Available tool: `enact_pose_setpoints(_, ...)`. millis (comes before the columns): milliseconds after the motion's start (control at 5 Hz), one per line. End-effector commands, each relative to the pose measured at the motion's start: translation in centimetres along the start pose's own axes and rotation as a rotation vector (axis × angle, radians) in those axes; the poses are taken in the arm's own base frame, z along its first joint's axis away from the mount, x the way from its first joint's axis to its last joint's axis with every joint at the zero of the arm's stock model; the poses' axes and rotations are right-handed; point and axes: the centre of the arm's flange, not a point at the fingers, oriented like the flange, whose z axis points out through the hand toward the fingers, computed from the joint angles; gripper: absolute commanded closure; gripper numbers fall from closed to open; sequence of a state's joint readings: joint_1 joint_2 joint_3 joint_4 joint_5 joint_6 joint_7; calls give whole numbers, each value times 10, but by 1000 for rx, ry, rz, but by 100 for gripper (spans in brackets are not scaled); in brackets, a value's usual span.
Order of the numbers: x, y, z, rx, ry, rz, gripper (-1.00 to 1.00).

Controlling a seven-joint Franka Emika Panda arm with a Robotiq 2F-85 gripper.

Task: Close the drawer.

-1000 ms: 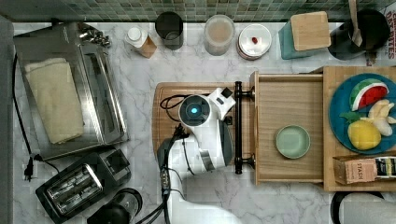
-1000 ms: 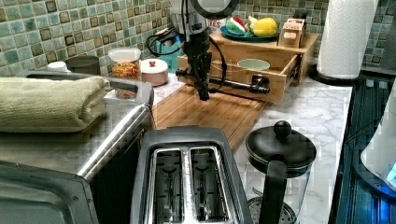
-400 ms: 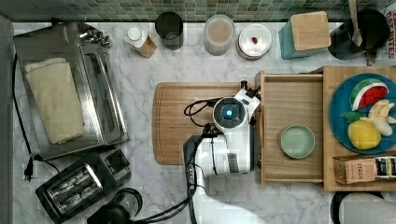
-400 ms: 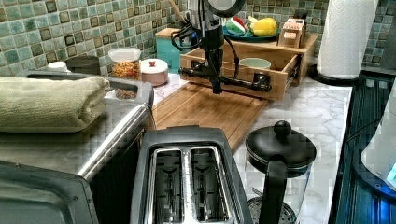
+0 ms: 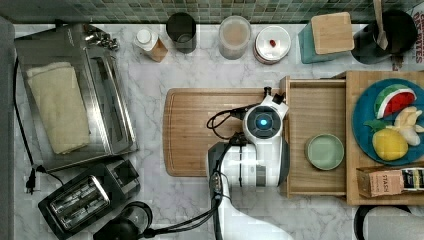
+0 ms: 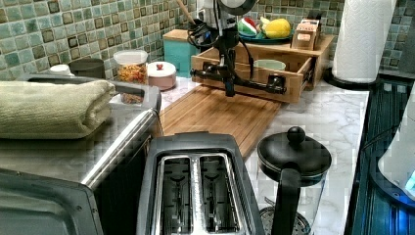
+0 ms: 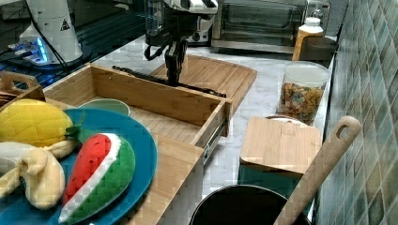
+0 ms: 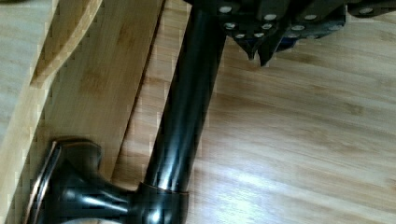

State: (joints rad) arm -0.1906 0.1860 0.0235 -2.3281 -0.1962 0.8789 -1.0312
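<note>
Against the drawer's (image 5: 317, 111) front, the gripper (image 6: 229, 89) hangs down beside the black handle bar (image 6: 244, 83), its tip low over the board (image 5: 200, 131); whether its fingers are apart or together I cannot tell. From the wrist view the bar (image 8: 187, 102) runs right past the gripper, so contact with the bar or the front looks likely. The drawer sits on the tabletop (image 5: 150, 205) at the top view's right, partly pulled out of the wooden box (image 5: 357, 145), with much of its floor bare. I judge the step in hand to be the push itself, roughly midway. The next move calls for a steady, straight shove toward the box, kept square to the front so the drawer does not skew on its slide.

Inside the drawer lies a pale green bowl (image 5: 325, 151), apparently empty. On the box top, a blue plate (image 5: 364, 107) carries toy fruit: a watermelon slice (image 5: 395, 100), a lemon (image 5: 389, 144), a banana (image 5: 409, 122)
</note>
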Motion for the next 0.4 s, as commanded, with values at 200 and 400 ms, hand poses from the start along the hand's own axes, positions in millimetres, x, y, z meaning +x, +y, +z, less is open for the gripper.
enact_pose_setpoints(200,-68,195,-29,-39,121,257,100)
enact_pose_setpoints(400,-81,225,-26,-68,144,252,100)
